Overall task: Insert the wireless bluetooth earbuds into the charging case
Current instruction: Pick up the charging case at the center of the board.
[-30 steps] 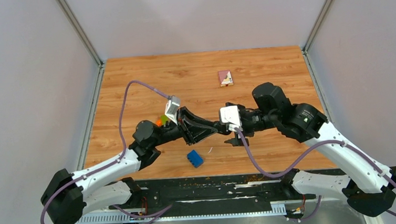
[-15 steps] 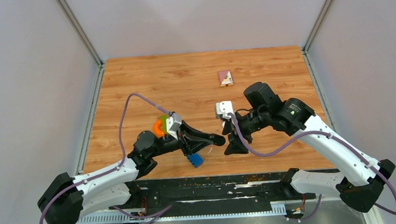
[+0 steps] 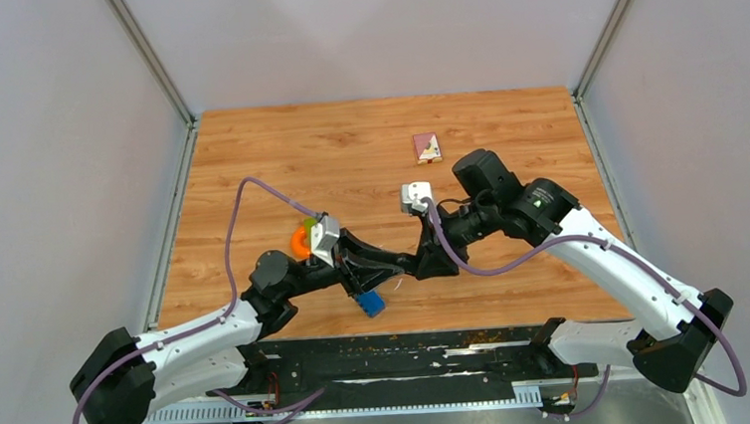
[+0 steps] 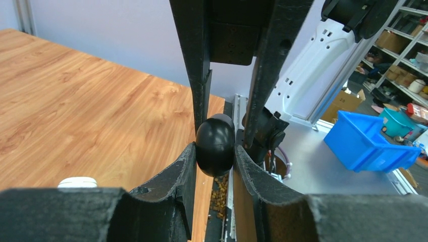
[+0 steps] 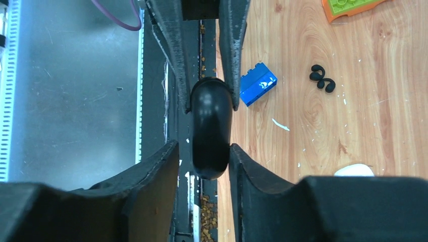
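Note:
My left gripper point(image 4: 214, 151) is shut on a rounded black charging case point(image 4: 215, 142), closed and held above the table's near edge. My right gripper point(image 5: 202, 151) faces it head-on, open, its fingers straddling the case's point(image 5: 210, 128) other end. The right finger touches it and the left one stands a little off. In the top view the two grippers meet point(image 3: 417, 266) and hide the case. Two rounded black earbuds point(image 5: 322, 79) lie together on the wood. The white earbuds are out of view.
A blue brick point(image 3: 368, 300) lies under the left gripper, a white scrap point(image 5: 280, 124) beside it. An orange-and-green toy point(image 3: 302, 239) is behind the left wrist. A white rounded object point(image 5: 356, 170) shows partly. A small pink box point(image 3: 427, 147) lies at the back.
The left gripper swung nearer and lower with the case, then held still. The right gripper partly closed and moved left until its fingers came around the case.

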You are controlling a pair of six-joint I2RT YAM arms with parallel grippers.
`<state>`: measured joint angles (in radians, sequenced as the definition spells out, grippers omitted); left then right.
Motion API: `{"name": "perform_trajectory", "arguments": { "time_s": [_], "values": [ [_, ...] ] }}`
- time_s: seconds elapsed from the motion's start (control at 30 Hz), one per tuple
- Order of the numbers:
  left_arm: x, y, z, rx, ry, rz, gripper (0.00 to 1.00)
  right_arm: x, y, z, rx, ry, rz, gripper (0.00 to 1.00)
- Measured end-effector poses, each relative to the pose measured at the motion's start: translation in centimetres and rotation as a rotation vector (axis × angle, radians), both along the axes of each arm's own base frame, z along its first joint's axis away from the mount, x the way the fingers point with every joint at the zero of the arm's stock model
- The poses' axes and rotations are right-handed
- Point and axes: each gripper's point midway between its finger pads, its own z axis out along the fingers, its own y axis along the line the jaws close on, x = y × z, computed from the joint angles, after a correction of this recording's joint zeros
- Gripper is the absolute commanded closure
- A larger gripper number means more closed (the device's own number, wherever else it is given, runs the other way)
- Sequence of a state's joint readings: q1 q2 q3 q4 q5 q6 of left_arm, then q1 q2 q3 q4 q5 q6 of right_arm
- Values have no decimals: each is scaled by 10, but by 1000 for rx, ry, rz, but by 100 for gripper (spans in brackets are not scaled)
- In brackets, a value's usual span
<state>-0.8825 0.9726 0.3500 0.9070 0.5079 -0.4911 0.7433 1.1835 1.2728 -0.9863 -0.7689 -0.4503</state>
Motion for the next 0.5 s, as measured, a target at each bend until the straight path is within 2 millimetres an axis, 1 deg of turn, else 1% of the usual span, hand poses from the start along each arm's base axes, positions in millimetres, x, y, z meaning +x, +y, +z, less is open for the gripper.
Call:
{"name": "perform_trajectory", "arguments": {
  "time_s": [0.07, 0.13, 0.17, 0.23, 0.37, 0.5],
  "values": [
    [-1, 0, 1, -4, -3, -2, 86, 1, 0, 0, 2, -1, -3, 70],
    [-2, 0, 1, -4, -7, -10, 72, 2, 0, 0, 3, -7, -2, 73],
    [-3, 0, 1, -2, -9, -10, 66, 2, -1, 0, 2, -12, 2, 74],
    [-3, 0, -1, 10, -13, -8, 59, 3, -1, -2, -2, -22, 12, 74],
    [-2, -1, -10, 72, -37, -1, 51, 7, -2, -3, -21, -59, 44, 76],
    [1, -3, -16, 139, -66, 5, 46, 10, -3, -1, -36, -111, 76, 76]
  ]
}}
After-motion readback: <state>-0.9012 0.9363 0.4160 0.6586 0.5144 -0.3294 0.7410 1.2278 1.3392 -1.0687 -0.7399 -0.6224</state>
